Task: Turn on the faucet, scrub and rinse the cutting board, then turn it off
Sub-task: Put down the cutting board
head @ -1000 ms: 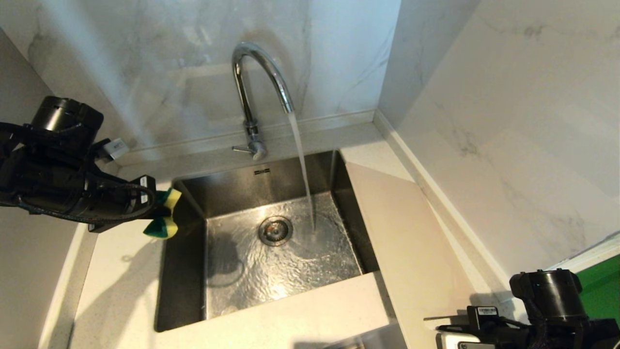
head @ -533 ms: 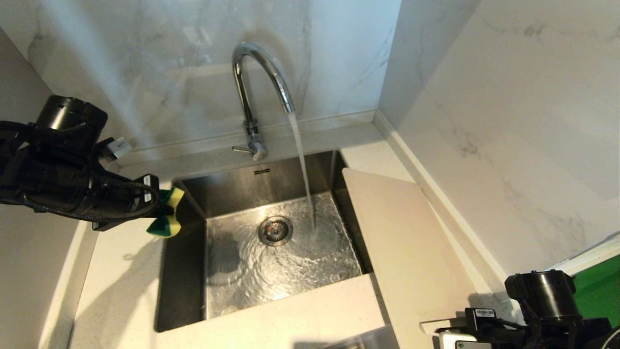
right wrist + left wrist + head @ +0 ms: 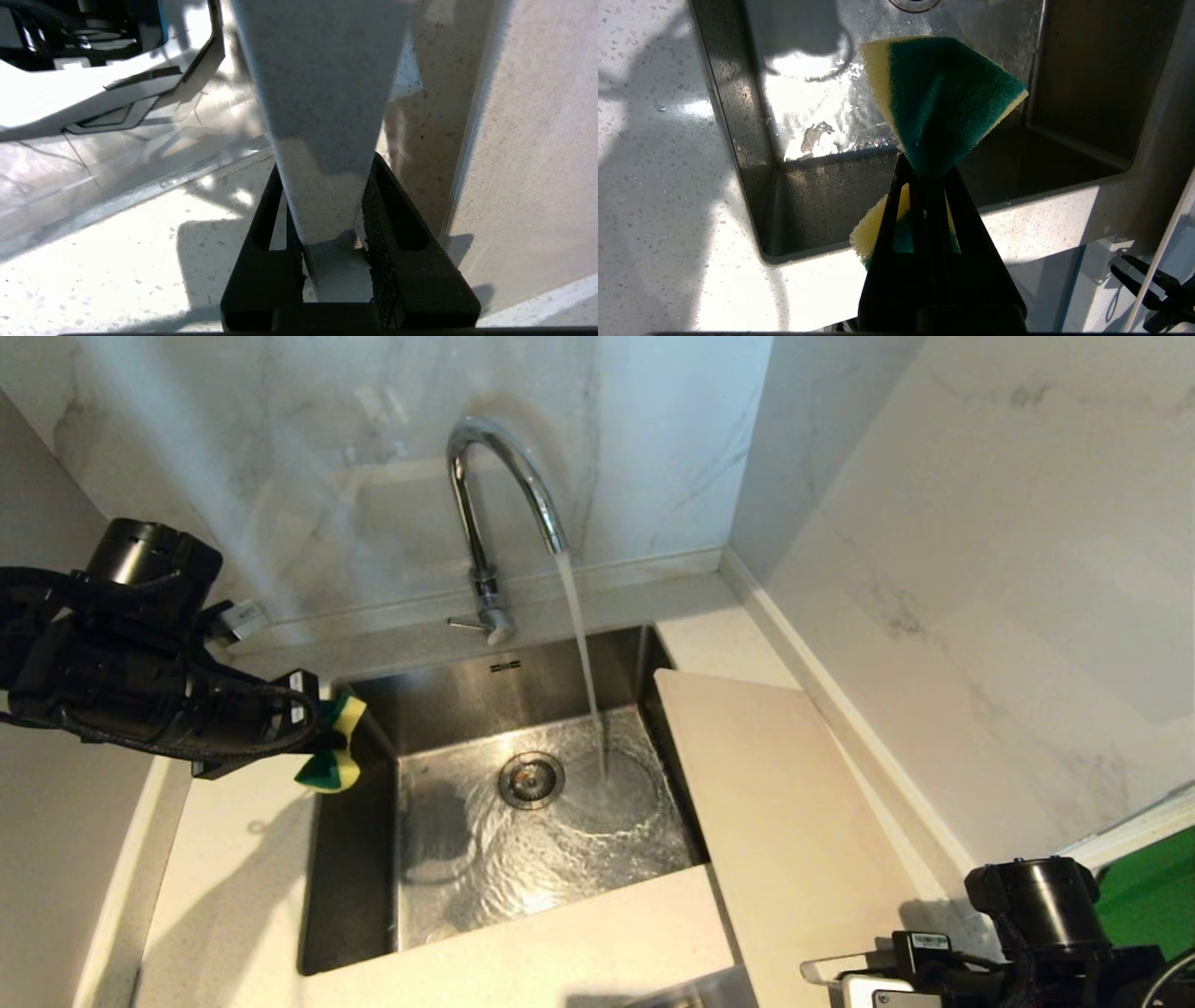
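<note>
Water runs from the faucet [image 3: 495, 495] at upper centre into the sink [image 3: 523, 691]. The left gripper [image 3: 322, 739], mid-left, pinches a sponge [image 3: 334, 747] ready for scrubbing; the right gripper [image 3: 329, 224], lower right, clamps the cutting board [image 3: 775, 803] by its edge, apparently to bring it under the stream.

Head camera looks down on the sink [image 3: 523, 803] — left wrist camera shares it, close.

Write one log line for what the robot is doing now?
faucet: running | left gripper: shut on sponge, beside sink | right gripper: holding cutting board edge | scrub: not yet
</note>
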